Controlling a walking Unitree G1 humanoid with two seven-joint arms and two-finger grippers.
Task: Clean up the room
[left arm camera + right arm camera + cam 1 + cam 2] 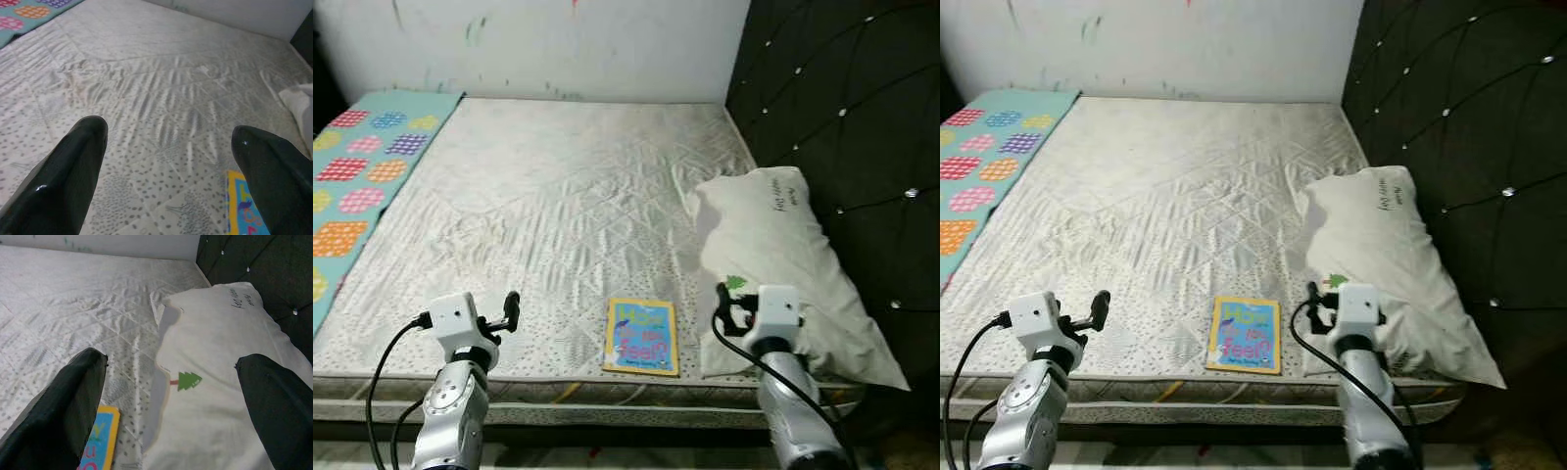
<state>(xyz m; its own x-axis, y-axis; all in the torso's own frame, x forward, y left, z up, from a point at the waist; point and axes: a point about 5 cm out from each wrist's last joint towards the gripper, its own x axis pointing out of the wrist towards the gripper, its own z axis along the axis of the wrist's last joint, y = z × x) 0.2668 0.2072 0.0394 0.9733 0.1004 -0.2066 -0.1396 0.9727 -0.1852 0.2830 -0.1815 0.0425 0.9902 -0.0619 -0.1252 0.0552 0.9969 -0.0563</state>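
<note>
A blue and yellow picture book (641,336) lies flat near the front edge of the bare mattress (558,206). A white pillow (773,255) with a small green tree print (189,380) rests at the right, against the headboard. My left gripper (512,311) hovers open over the front left of the mattress, well left of the book (239,215). Just right of the book (100,440), my right gripper (721,304) stands open at the pillow's front corner. Neither holds anything.
A dark tufted headboard (852,117) rises at the right. A teal blanket with coloured dot patches (357,176) runs along the mattress's left side. A white wall (538,44) stands behind the bed. The mattress's front edge (568,392) is just below my arms.
</note>
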